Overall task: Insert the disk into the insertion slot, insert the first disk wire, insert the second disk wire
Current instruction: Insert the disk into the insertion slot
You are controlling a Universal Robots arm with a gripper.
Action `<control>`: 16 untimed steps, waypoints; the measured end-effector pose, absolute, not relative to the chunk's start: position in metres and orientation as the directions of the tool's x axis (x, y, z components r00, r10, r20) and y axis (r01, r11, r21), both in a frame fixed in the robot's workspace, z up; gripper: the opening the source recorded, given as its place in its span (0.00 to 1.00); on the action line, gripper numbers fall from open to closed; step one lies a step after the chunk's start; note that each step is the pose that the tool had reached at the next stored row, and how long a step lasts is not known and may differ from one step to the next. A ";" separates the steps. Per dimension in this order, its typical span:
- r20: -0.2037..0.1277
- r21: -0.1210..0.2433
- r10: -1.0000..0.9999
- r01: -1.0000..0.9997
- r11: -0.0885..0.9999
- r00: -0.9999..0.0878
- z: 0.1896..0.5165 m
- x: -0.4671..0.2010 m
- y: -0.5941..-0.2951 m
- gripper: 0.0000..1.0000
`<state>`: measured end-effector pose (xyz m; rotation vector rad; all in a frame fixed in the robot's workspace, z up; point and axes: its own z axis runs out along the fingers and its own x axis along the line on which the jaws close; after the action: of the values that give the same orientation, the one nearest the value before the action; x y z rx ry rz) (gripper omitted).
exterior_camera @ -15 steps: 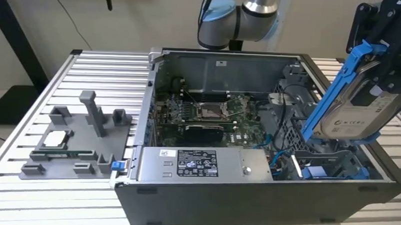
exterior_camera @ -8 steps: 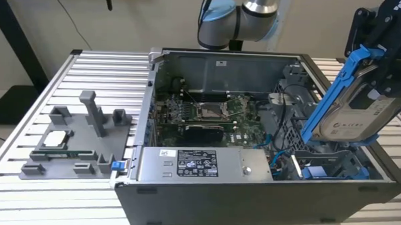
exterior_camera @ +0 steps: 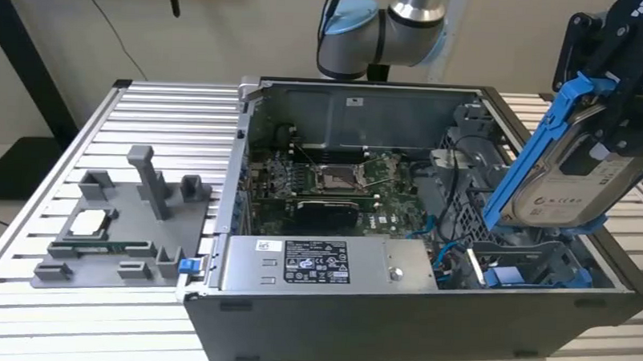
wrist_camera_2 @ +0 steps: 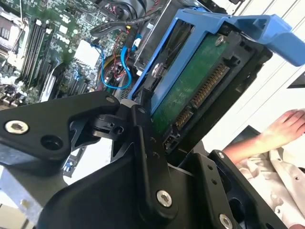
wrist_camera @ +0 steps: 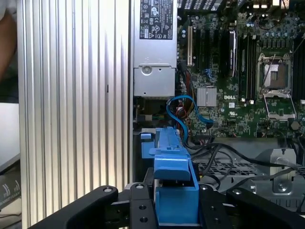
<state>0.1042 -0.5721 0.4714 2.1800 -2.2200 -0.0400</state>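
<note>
Gripper is clasping the disk, tilted above the insertion slot at the exterior view's right. Risk: the disk's tilted edge jamming on the slot wall, or pinching the blue cables

An open computer case is lying on its side on a slatted metal table. Inside it, a green motherboard is facing up, and a silver power-supply box is sitting along the near wall. Blue cables are curling beside the board in the first wrist view. Towards the exterior view's left, a grey tray is carrying a processor chip, a memory stick and an upright post.
</note>
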 end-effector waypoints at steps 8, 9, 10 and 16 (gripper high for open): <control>0.003 0.039 -1.000 -0.999 0.018 -0.018 0.467 0.104 -0.571 0.00; 0.003 0.039 -1.000 -0.999 0.018 -0.018 0.466 0.104 -0.571 0.00; 0.003 0.039 -1.000 -0.999 0.018 -0.018 0.464 0.104 -0.571 0.00; -0.001 0.039 -1.000 -0.999 0.018 -0.018 0.453 0.107 -0.571 0.00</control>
<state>0.1071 -0.5714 0.4531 2.1822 -2.2219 -0.0447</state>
